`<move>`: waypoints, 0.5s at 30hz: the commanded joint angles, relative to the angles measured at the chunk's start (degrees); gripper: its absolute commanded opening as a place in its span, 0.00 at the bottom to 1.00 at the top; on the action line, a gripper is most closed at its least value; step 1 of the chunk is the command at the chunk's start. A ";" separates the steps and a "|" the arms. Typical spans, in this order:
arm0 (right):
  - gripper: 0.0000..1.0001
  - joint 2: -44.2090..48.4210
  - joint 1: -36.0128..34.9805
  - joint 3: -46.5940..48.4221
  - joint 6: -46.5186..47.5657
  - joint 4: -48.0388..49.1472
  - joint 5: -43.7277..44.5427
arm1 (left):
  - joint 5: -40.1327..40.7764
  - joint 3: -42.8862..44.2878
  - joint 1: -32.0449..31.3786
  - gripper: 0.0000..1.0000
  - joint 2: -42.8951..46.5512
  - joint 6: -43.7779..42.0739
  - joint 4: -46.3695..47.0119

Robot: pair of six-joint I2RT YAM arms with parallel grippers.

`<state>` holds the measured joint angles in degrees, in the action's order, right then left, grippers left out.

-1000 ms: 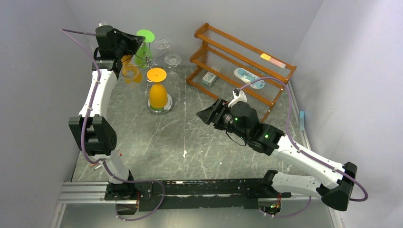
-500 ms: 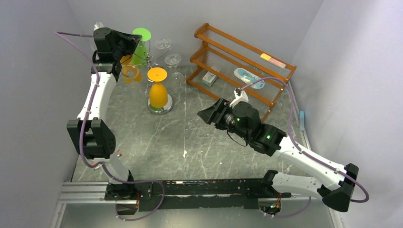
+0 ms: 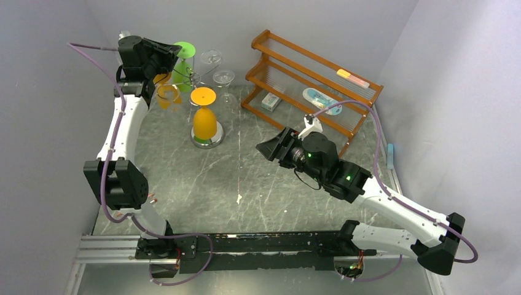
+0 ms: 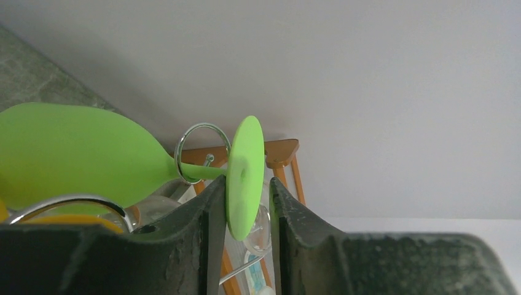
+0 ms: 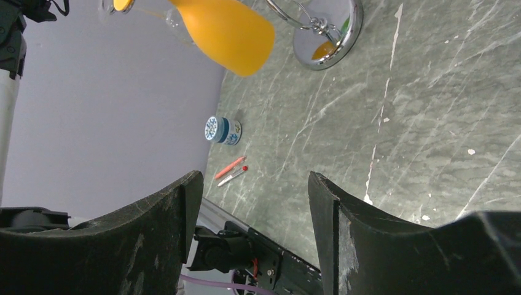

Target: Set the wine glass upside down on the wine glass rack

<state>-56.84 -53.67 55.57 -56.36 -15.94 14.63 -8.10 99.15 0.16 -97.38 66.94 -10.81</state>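
Pale walls point(image 3: 43, 141) enclose a marbled grey-green table point(image 3: 258, 184). The left gripper point(image 4: 244, 187) stands slightly parted around the foot point(image 4: 244, 153) of the green wine glass point(image 4: 80, 147), whose stem sits in a ring of the wine glass rack point(image 3: 212, 142). Widen evenly, then back straight off without nudging the foot. The right gripper point(image 5: 252, 184) hovers spread, empty.

The back left corner is tight: the left gripper point(image 4: 244, 184) sits between the side wall point(image 3: 43, 92) and the wire rack point(image 3: 214, 141), fingers slightly parted either side of the green glass point(image 4: 74, 153) foot. An orange glass point(image 3: 204, 123), a tinted glass point(image 3: 169, 95) and two clear glasses point(image 3: 223, 78) hang close around the pole. The middle of the table point(image 3: 258, 196) is bare under the empty, wide-spread right gripper point(image 3: 267, 149); a wooden shelf point(image 3: 307, 80) blocks the back right, and a small jar point(image 5: 222, 130) and pens point(image 5: 231, 171) lie near the left edge.
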 commanded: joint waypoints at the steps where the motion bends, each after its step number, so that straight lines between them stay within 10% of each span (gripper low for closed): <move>1: 0.67 1.20 0.36 -0.82 -0.50 -0.96 1.62 | 0.98 0.00 0.12 0.37 2.82 0.20 -2.06; 15: 0.69 1.38 0.39 0.64 -0.46 -3.77 3.49 | 1.93 -1.16 0.12 0.57 7.70 -3.67 -9.50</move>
<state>-56.25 -53.67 55.57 -56.53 -17.96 15.84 -7.66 99.00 0.16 -92.66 65.36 -17.17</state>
